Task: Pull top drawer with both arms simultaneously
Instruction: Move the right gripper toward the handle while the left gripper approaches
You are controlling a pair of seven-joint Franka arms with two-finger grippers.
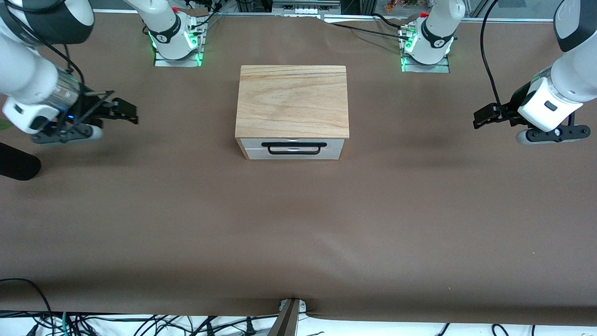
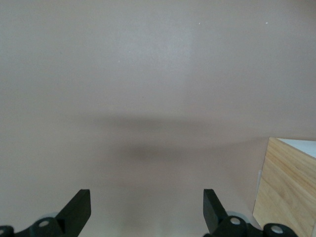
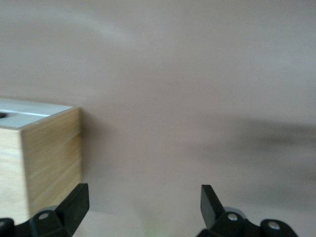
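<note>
A light wood cabinet [image 1: 292, 100] stands in the middle of the table. Its top drawer [image 1: 249, 143] has a white front and a long black bar handle [image 1: 294, 144], and sits shut, flush with the cabinet's front. My left gripper [image 1: 482, 116] hangs open and empty over the table toward the left arm's end, well apart from the cabinet. My right gripper [image 1: 123, 109] hangs open and empty toward the right arm's end. The left wrist view shows open fingers [image 2: 79, 207] and the cabinet's side [image 2: 291, 192]. The right wrist view shows open fingers [image 3: 76, 202] and the cabinet's side [image 3: 49, 158].
Brown paper [image 1: 298, 224] covers the table. A second white drawer front [image 1: 254, 154] lies below the top drawer. A black rounded object [image 1: 16, 163] lies at the right arm's end of the table. Cables and a bracket [image 1: 289, 317] lie along the table's near edge.
</note>
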